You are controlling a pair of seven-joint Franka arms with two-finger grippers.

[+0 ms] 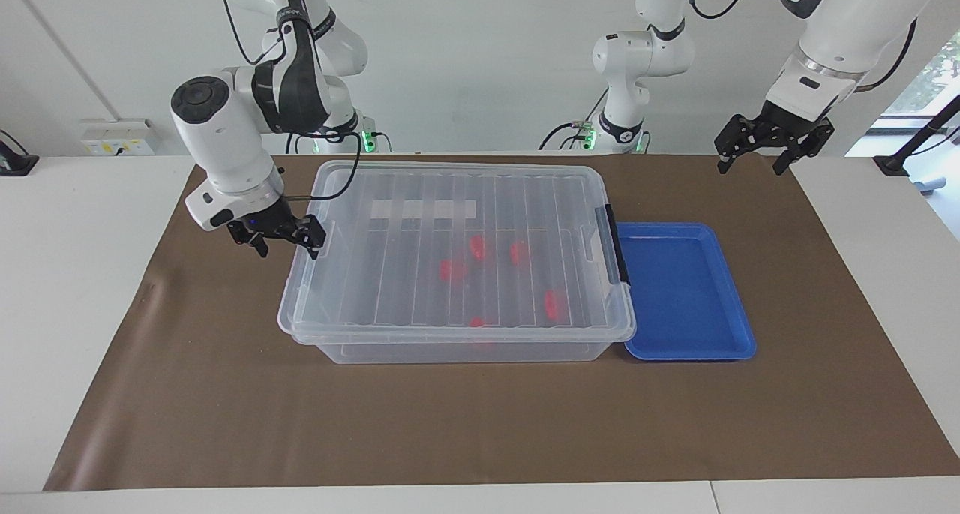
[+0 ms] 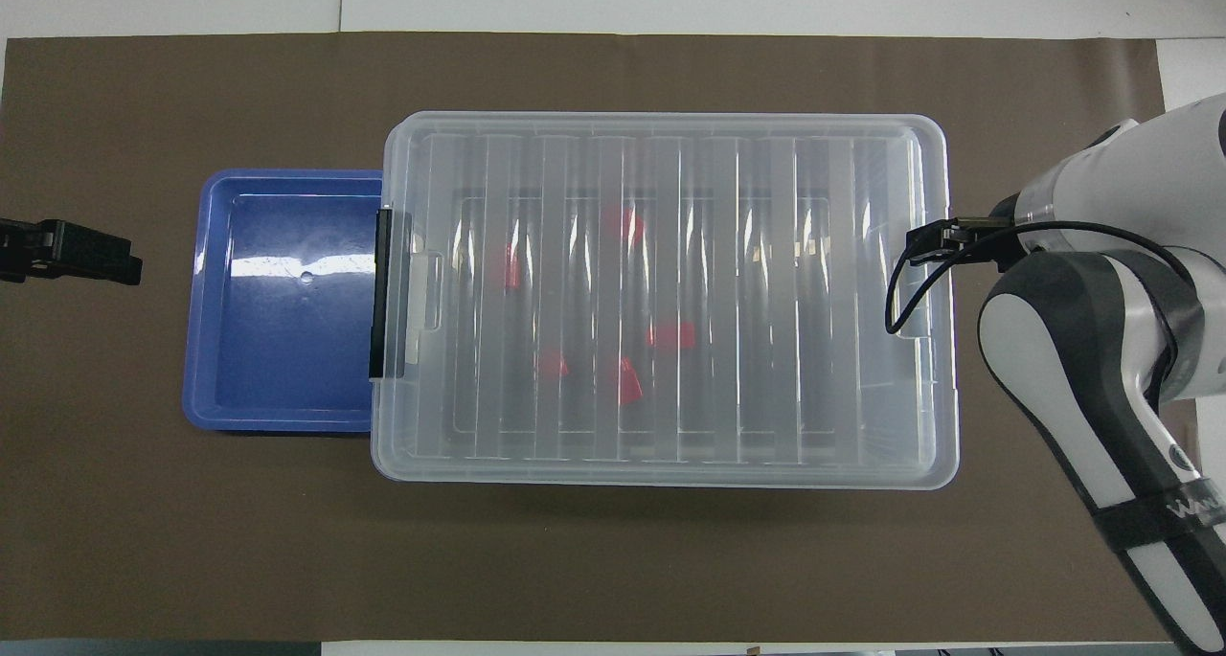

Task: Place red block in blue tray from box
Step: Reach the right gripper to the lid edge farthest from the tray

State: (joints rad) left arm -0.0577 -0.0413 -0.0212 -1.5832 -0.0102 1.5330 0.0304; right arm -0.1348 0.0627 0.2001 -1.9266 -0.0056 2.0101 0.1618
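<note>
The box (image 1: 457, 259) sits mid-table on a brown paper-like mat (image 1: 225, 409) that covers most of the white table (image 1: 75, 274). It's a big see-through plastic bin, rectangular with rounded corners, and its clear lid (image 2: 670, 206) is on, with long straight ribs running across it. There's a black clip handle (image 1: 616, 245) on the end toward the left arm's side of the table, and a white label strip (image 1: 424, 209) shows through.

Inside are several small red blocks, a bit hazy through the ribbed plastic. One red block (image 1: 553, 304) lies near the clip end, on the box floor.

The blue tray (image 1: 686, 293) is glossy, shallow plastic with a raised rim and soft corners. It sits right against the clip end of the box, nothing in it.

The right end effector (image 1: 281, 238) is at the box's other end, just beside the lid's rim; fingers spread apart, holding nothing. The left end effector (image 1: 772, 148) waits in the air over the middle of the mat's end on the left arm's side, also spread open and empty.
</note>
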